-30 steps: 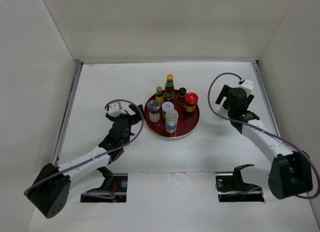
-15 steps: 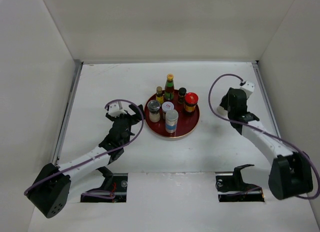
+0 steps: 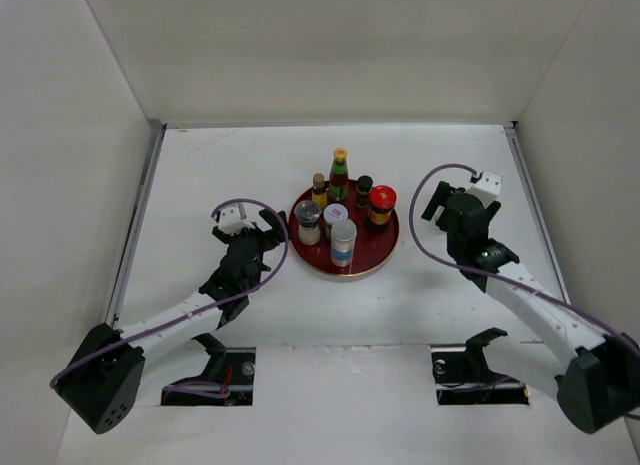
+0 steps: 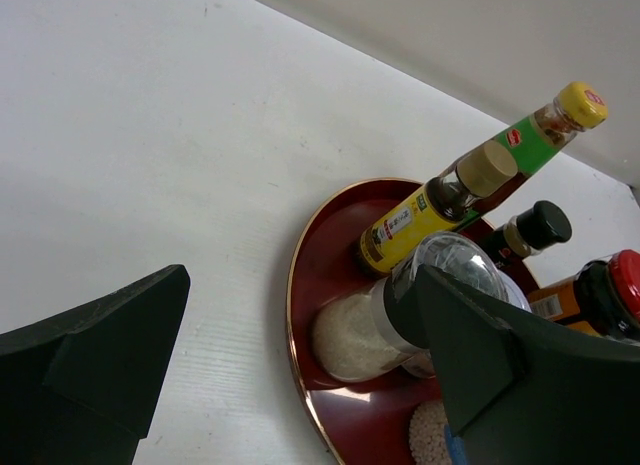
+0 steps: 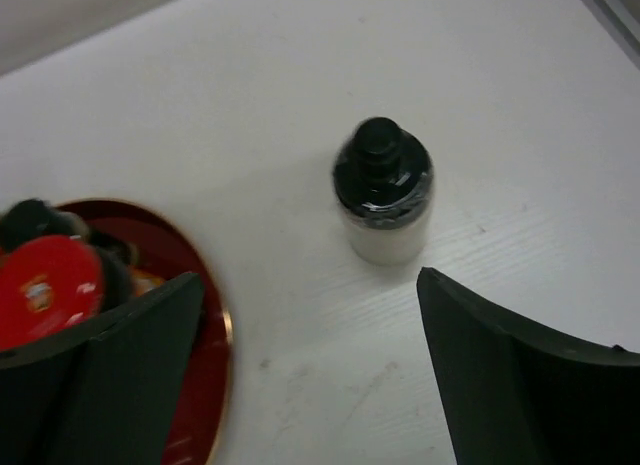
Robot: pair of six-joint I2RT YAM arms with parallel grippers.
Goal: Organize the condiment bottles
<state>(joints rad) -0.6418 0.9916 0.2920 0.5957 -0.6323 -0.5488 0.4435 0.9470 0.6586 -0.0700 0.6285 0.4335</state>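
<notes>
I've got the round red tray sitting mid-table, and most of the condiment bottles stand on it. The tall green-necked bottle with a yellow cap is at the far rim, with the dark bottle with a yellow cap just left of it. There's a small black-capped jar, the red-lidded jar on the right and the grey-lidded jar of white grains on the left. On my right wrist view, a squat black-capped jar with pale contents stands upright on the white table, off the tray, ahead of the right gripper, jaws spread wide, holding nothing. The left gripper is spread wide too, empty, near the tray's left edge, facing the grey-lidded jar.
</notes>
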